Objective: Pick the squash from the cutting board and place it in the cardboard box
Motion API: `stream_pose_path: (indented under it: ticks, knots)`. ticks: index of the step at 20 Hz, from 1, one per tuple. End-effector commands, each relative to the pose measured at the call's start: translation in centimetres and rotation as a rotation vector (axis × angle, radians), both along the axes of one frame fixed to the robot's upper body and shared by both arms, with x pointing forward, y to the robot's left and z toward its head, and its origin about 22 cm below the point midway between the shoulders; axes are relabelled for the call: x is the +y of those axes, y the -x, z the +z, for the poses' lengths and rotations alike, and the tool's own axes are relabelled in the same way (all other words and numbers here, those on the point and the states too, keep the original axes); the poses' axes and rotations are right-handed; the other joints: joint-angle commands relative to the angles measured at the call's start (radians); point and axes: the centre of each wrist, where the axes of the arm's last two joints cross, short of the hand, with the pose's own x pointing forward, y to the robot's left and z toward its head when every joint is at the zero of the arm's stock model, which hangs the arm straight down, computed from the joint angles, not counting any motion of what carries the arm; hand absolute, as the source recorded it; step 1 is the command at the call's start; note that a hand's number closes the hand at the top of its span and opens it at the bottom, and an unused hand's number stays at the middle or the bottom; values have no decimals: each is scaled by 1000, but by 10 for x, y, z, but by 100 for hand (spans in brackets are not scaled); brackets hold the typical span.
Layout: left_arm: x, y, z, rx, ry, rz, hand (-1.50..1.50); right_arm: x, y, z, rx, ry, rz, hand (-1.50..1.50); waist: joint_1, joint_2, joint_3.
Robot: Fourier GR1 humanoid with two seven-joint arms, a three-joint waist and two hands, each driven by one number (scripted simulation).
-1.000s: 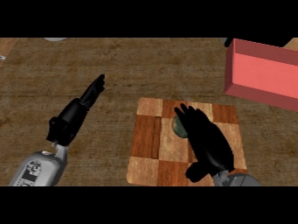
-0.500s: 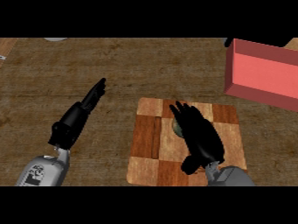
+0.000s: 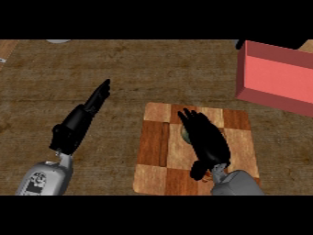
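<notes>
While the right hand (image 3: pixel 206 140) lies over the middle of the cutting board (image 3: pixel 152 156), only a small green bit of the squash (image 3: pixel 184 133) peeks out at the hand's left side. The squash sits on the board, a little nearer the board's far edge than its near edge. The hand covers most of it.

A second ago the right hand lay more to the right side of the board, with its fingers spread. Now it has slid toward the board's middle and its wrist has moved a little away from the board's near edge. The fingers are close together and look quite straight, stretched over the squash. I cannot see them curl round it, so I think the hand is open and the squash is not held yet.

That means the pick is only starting. The hand must close round the squash next.

The box (image 3: pixel 284 82) is red-pink and stands at the far right corner of the table (image 3: pixel 152 73), apart from the board. The squash has to go there later.

The left hand (image 3: pixel 84 119) rests open over the table, left of the board, fingers straight and pointing away. It touches nothing and has not moved.
</notes>
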Motion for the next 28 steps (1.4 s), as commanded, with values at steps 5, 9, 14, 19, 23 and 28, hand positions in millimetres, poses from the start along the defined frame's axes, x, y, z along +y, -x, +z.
stream_pose_path:
  ticks: [5, 9, 14, 19, 23, 28]
  knots:
    - [0, -4, -4, -8, -1, -10, 0, -3, -16, -17, 33, 22, 5, -150, 0, 0, 0]
    - [5, -4, -9, -15, -11, 0, 0, -6, -10, -15, 6, 73, -23, -150, -1, 0, 0]
    - [-2, -1, -6, 2, 2, -14, 0, -18, -24, -42, 33, 113, -12, -150, 2, 1, 0]
    - [1, 5, 1, -5, 3, 7, 0, 4, 1, -43, 28, 101, 23, 150, -1, 0, 0]
    - [2, 20, -11, -5, 1, -1, 0, -6, -28, -40, -27, 127, 27, 150, 4, 0, 0]
    - [8, -10, -11, 15, -8, -4, 0, -38, -30, -43, -129, 163, 3, 150, -5, 1, 0]
